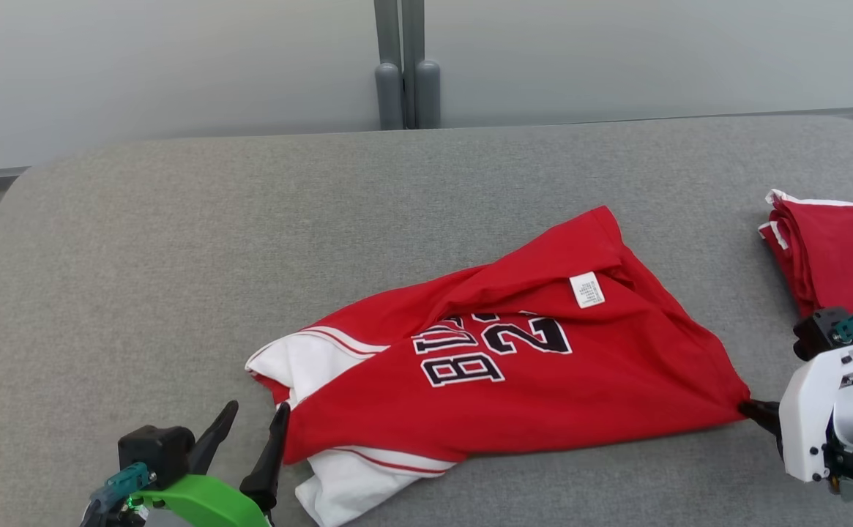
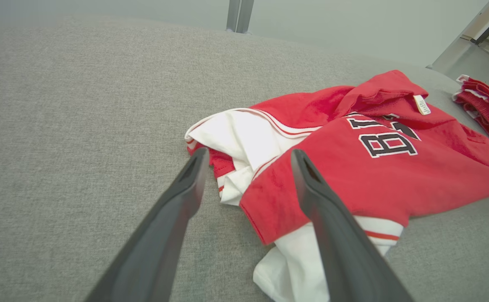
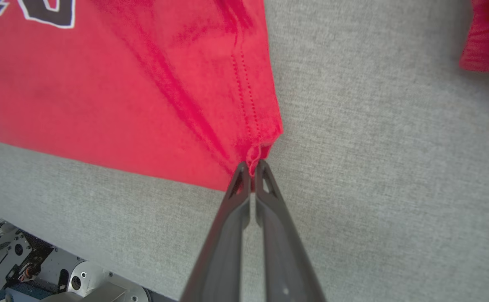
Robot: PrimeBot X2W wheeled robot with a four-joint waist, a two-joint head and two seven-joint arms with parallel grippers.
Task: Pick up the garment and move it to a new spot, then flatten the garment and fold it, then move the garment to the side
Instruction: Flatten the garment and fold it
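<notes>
Right wrist view has the right gripper (image 3: 250,165) closed tight on a corner of the red jersey (image 3: 101,84). A small pucker of stitched hem is caught between its two dark fingertips, and creases run from that pinch up into the cloth. It is the corner nearest the robot's right side. At the jersey's other end the left gripper (image 1: 258,408) stands wide and holds nothing. One finger is over bare grey beside the white sleeve part, the other over the red edge, and whether that one touches the cloth cannot be told. The jersey lies rumpled in the middle of the grey padded surface (image 1: 140,256), black-and-white lettering up, with a white label (image 1: 587,289) on a fold toward the far side. A second red garment (image 1: 836,249), folded, lies well apart at the right edge. A grey post (image 1: 406,66) stands behind the surface.
</notes>
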